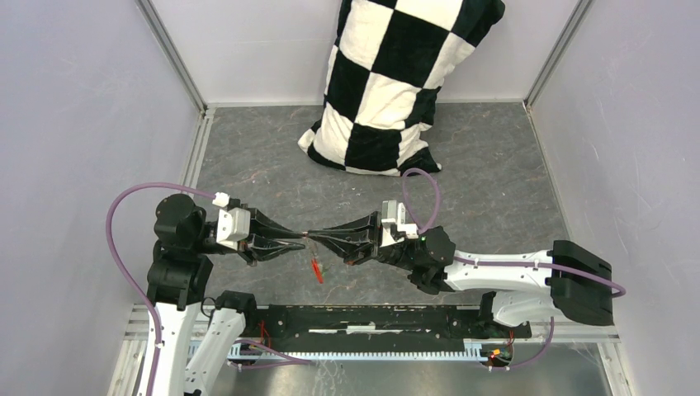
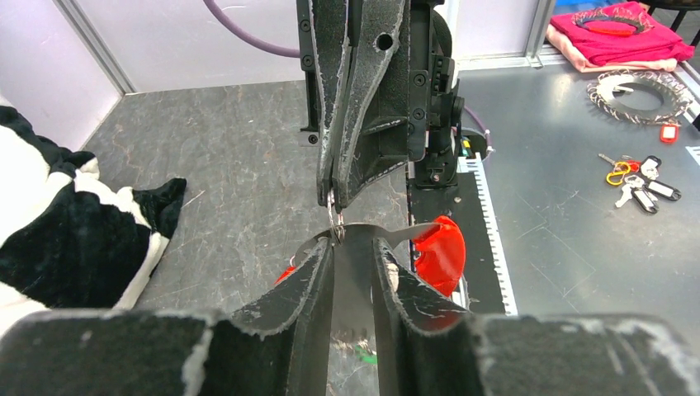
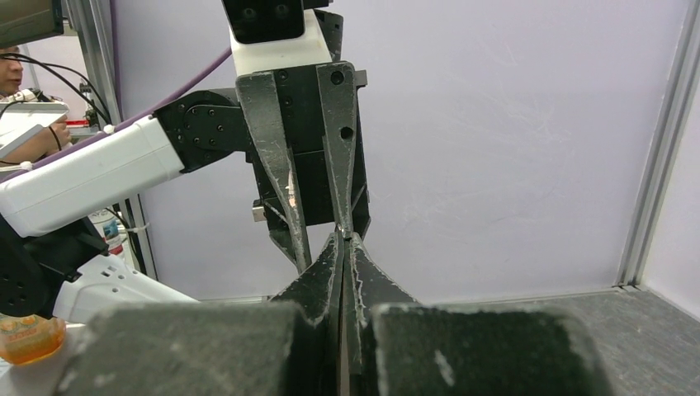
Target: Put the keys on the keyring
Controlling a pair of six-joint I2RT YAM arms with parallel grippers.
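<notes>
My two grippers meet tip to tip above the table. The right gripper is shut on the keyring's thin silver ring. The flat grey-and-red fob hangs below the ring. The left gripper has its fingers a narrow way apart, and the grey of the fob shows through that gap. Nothing is visibly pinched between them. The green key hangs beneath. A red sliver beside my left finger may be the red key or the fob.
A black-and-white checked pillow lies at the back of the grey table. White walls close in the left, right and far sides. A black rail runs along the near edge. Outside the enclosure lie other keys.
</notes>
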